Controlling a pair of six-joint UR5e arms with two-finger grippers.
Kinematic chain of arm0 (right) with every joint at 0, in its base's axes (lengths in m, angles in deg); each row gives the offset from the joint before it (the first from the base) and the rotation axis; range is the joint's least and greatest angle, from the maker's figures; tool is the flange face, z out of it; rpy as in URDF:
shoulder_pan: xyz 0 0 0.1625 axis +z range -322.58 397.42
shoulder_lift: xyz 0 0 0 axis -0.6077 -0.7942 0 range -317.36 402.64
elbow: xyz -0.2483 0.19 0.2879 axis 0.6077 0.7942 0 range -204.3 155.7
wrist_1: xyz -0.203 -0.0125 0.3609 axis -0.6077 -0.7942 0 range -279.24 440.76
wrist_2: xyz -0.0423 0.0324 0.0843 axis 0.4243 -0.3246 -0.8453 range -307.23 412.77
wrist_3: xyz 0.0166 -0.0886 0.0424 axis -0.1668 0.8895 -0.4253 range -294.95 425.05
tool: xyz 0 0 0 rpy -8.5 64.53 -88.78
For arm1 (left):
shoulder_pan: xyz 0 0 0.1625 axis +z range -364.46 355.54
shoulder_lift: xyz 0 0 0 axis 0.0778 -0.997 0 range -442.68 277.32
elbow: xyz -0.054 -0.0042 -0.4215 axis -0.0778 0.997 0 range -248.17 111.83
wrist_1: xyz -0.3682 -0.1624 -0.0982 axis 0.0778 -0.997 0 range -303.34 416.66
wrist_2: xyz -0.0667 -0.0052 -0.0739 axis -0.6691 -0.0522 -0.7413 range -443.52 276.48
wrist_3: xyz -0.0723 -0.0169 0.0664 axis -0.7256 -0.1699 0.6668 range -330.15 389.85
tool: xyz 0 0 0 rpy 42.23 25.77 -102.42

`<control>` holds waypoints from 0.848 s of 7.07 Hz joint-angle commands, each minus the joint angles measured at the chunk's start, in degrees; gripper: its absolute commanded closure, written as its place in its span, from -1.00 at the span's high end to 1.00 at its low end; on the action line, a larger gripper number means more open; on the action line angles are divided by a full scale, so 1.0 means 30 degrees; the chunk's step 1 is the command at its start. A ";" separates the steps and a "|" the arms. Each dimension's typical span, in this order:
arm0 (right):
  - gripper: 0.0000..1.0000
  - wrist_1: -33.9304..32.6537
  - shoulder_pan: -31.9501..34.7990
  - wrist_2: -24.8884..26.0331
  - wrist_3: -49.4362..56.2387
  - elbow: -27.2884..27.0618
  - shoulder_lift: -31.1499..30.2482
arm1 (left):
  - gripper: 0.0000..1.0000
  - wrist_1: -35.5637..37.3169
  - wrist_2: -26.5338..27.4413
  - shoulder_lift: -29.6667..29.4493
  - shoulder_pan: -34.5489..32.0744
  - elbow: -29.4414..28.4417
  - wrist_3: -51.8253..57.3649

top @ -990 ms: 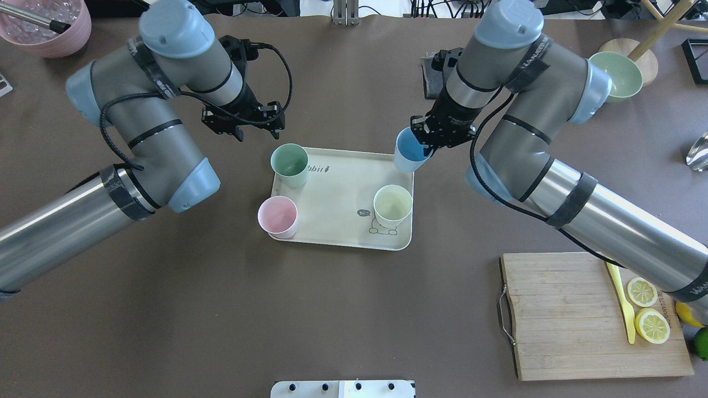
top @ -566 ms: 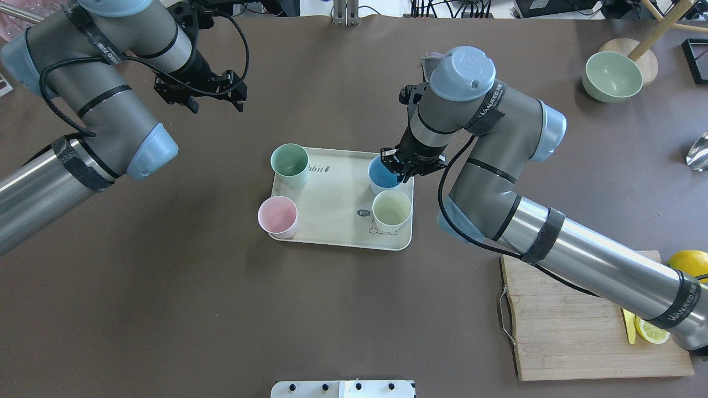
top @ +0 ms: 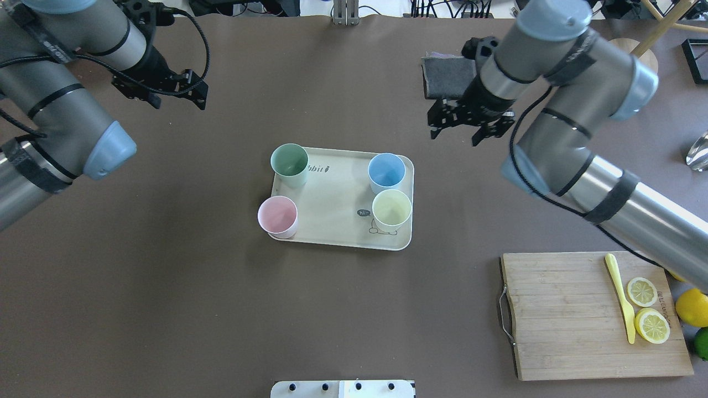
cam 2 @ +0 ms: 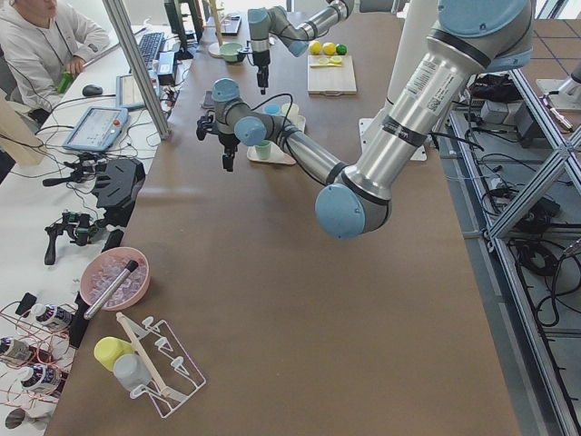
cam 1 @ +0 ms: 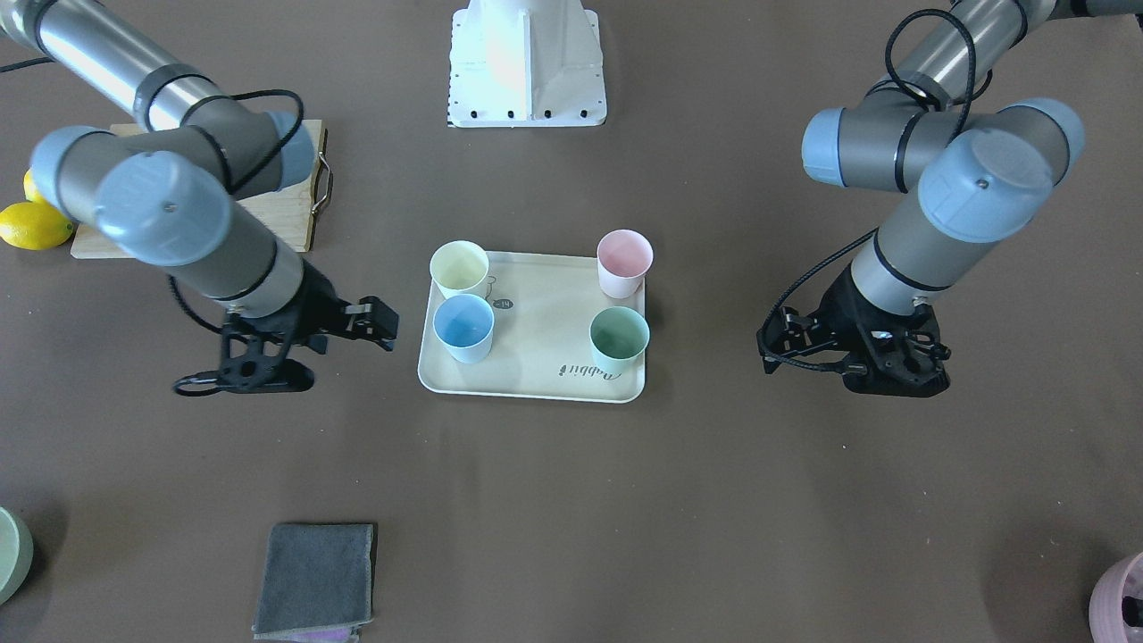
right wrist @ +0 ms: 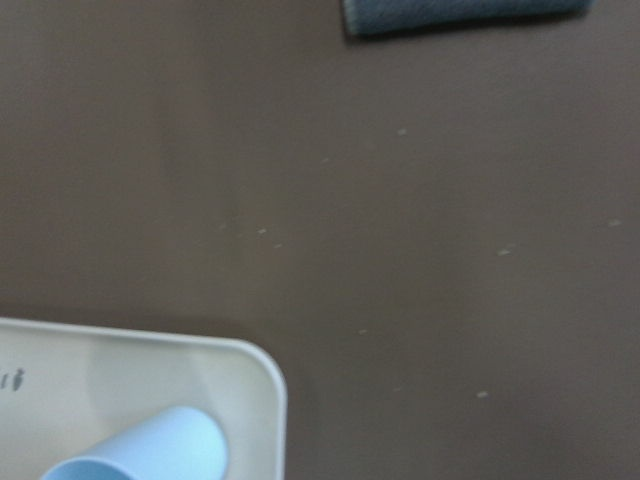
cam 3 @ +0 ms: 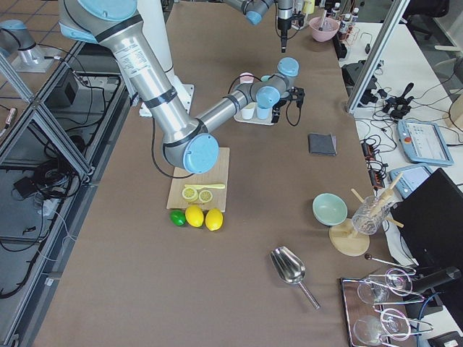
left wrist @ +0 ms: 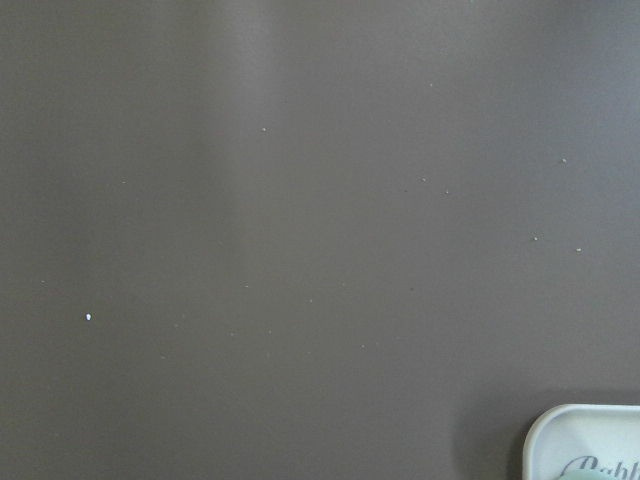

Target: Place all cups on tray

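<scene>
The cream tray (top: 337, 207) lies mid-table. Four cups stand upright on it: mint green (top: 289, 164) at the far left corner, pink (top: 277, 216) at the near left corner, light blue (top: 386, 171) at the far right, pale yellow (top: 391, 209) just in front of the blue one. The front view shows the tray (cam 1: 536, 353) with all four too. My left gripper (top: 177, 101) is open and empty, far left of the tray. My right gripper (top: 455, 135) is open and empty, beyond the tray's far right corner. The right wrist view shows the blue cup (right wrist: 150, 452) and a tray corner (right wrist: 255, 375).
A bamboo cutting board (top: 558, 315) with lemon halves (top: 647, 309) and a yellow knife (top: 622, 298) lies near right. A grey cloth (top: 447, 77) lies beyond the right gripper. A pale-green bowl (cam 1: 9, 554) and a mauve pot (cam 1: 1121, 607) sit at the table's far corners.
My right gripper set the blue cup down on the tray beside the yellow cup, opened and drew back to the far right. My left gripper moved further away to the far left.
</scene>
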 commanded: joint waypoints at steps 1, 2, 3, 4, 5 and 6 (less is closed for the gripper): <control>1.00 -0.0098 0.3729 -0.1220 0.5120 -0.0763 -0.3532 | 0.96 0.2327 0.0036 0.2518 -0.1746 0.2511 0.5129; 1.00 -0.0852 0.5282 -0.1222 0.8395 -0.0618 -0.4272 | 0.96 0.2688 0.0008 0.3547 -0.2972 0.2814 0.7364; 1.00 -0.2832 0.6864 -0.1106 1.2344 -0.0588 -0.5005 | 0.96 0.2634 -0.0022 0.4747 -0.3796 0.2846 0.9620; 1.00 -0.4447 0.8330 -0.0786 1.6096 -0.0471 -0.5592 | 0.96 0.2633 -0.0022 0.5745 -0.4849 0.2847 1.2078; 1.00 -0.4811 0.9591 -0.0463 1.8279 -0.0470 -0.6526 | 0.96 0.2691 -0.0167 0.6451 -0.5903 0.2876 1.3843; 1.00 -0.4815 1.0039 -0.0054 1.9287 -0.0499 -0.7086 | 0.96 0.2692 -0.1329 0.6980 -0.6233 0.2876 1.4035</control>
